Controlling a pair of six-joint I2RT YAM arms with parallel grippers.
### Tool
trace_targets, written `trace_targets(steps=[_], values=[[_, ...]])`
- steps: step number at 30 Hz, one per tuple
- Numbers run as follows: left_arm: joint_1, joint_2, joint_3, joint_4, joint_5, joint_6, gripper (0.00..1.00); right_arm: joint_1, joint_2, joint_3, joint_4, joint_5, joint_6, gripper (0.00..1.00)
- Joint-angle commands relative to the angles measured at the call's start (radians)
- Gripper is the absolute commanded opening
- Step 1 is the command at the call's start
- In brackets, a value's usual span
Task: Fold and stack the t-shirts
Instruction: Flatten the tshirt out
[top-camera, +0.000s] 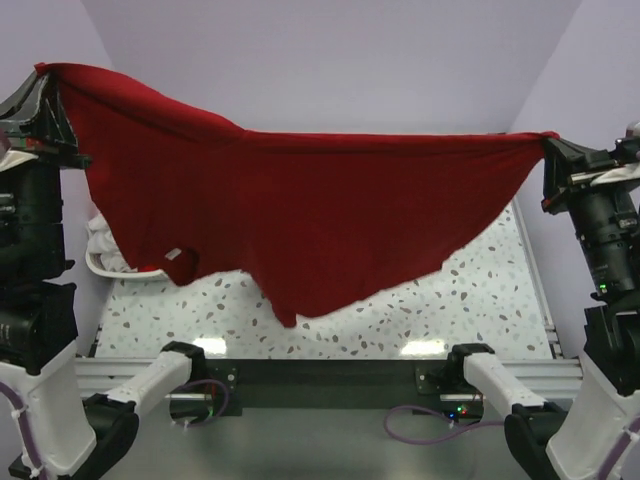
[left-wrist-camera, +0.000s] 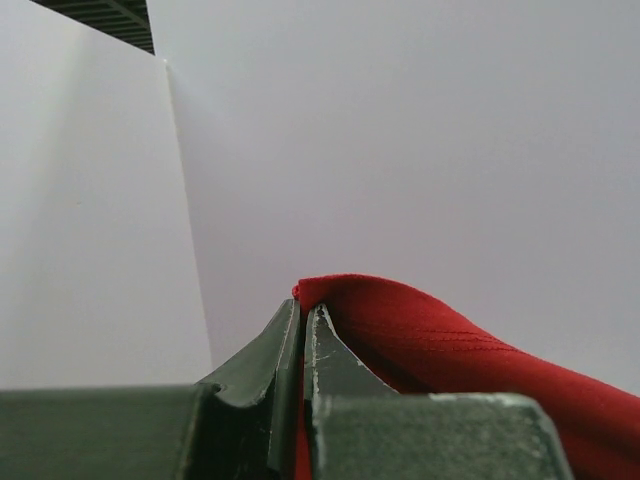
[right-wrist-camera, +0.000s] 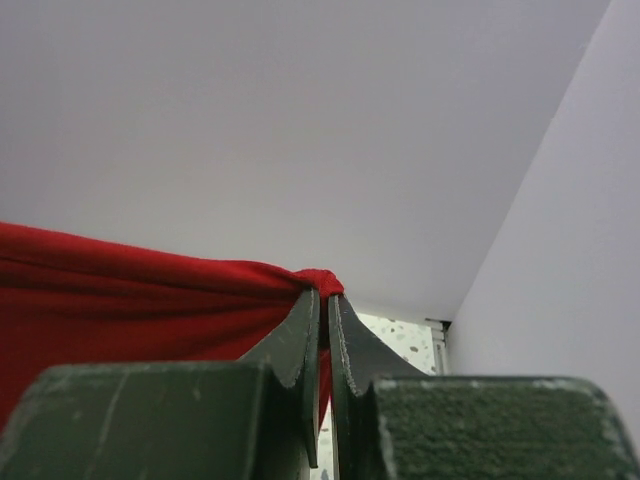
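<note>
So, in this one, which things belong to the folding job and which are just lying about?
Job:
- deep red cloth t-shirt, stretched in the air
- left gripper and right gripper, each shut on a corner of it

Lying about:
- white plastic laundry basket, partly hidden behind the shirt
- speckled tabletop

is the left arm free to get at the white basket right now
Probably not: the left gripper is shut on the red t-shirt, raised high, and the cloth hangs across the basket.

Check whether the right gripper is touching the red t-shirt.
Touching. The right wrist view shows the right gripper shut on a bunched corner of the red t-shirt, with the cloth pinched between its jaws.
</note>
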Motion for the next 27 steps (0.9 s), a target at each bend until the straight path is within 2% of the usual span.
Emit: trace_targets(steps=[1,6,9,12,15,19,22,23,27], values=[[0.006,0.074,-0.003,0.000,0.009,0.074,0.00,-0.003,0.057,-0.019,-0.011,0.030,-0.049,0.00],[0.006,0.167,-0.159,0.073,0.027,0.096,0.00,-0.001,0.102,-0.232,0.061,0.053,-0.057,0.00],[0.006,0.249,-0.288,0.135,0.061,0.076,0.00,-0.003,0.157,-0.391,0.157,0.093,-0.065,0.00],[0.006,0.354,-0.403,0.268,0.077,0.059,0.00,-0.001,0.243,-0.548,0.286,0.124,-0.074,0.00],[0.006,0.503,-0.457,0.323,0.078,0.047,0.00,-0.003,0.330,-0.667,0.436,0.177,-0.079,0.00],[0.006,0.727,-0.492,0.466,0.092,0.033,0.00,-0.004,0.546,-0.737,0.635,0.240,-0.089,0.00],[0.008,0.859,-0.486,0.530,0.107,0.024,0.00,-0.004,0.664,-0.731,0.718,0.266,-0.114,0.00],[0.008,0.890,-0.479,0.538,0.110,0.022,0.00,-0.006,0.748,-0.719,0.725,0.271,-0.129,0.00],[0.008,1.016,-0.431,0.564,0.116,0.025,0.00,-0.007,0.904,-0.647,0.742,0.262,-0.152,0.00]])
